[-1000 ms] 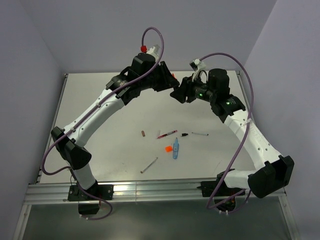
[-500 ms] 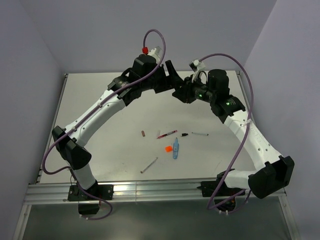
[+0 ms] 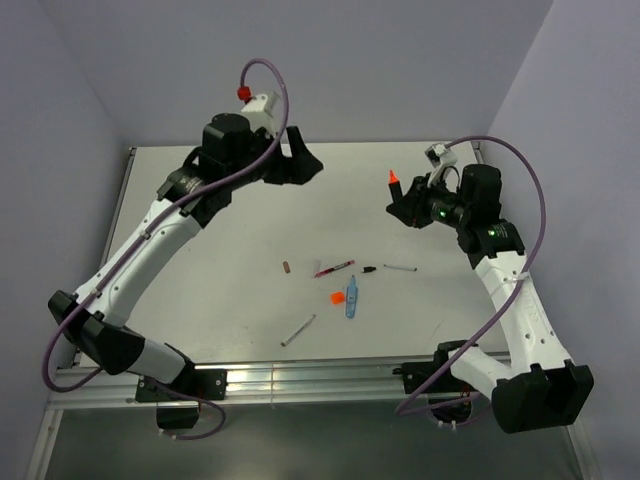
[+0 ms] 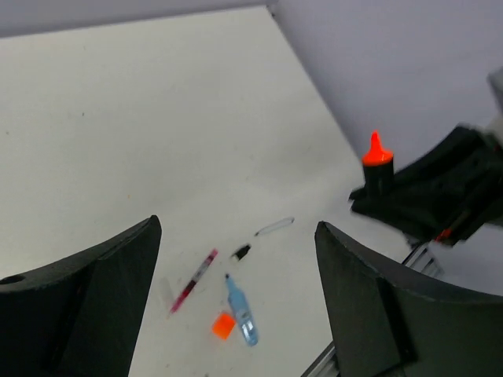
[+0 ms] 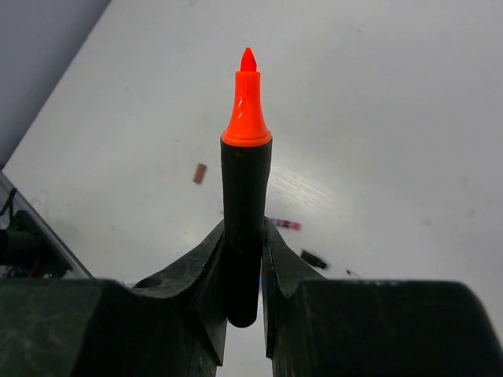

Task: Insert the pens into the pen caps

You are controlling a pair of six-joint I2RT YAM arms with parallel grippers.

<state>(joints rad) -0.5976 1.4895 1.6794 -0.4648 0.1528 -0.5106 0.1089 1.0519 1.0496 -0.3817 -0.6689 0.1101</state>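
Left gripper: raised over the far side of the table; jaws spread wide, nothing between them
Right gripper: clamped on the marker, held in the air over the table's right side
Marker: black barrel upright, orange end up; well apart from the left gripper
On the table, near the middle: red pen, black cap and white pen in a loose row; blue marker with the orange cap just beside it; dark red cap off to the left; grey pen nearest the arm bases
Top view only: the grey pen
Left wrist view: the marker from the side, its orange end clear above the right gripper; no dark red cap that can be made out
Right wrist view: both fingers pressed against the barrel; dark red cap, black cap and one end of the red pen on the table beyond
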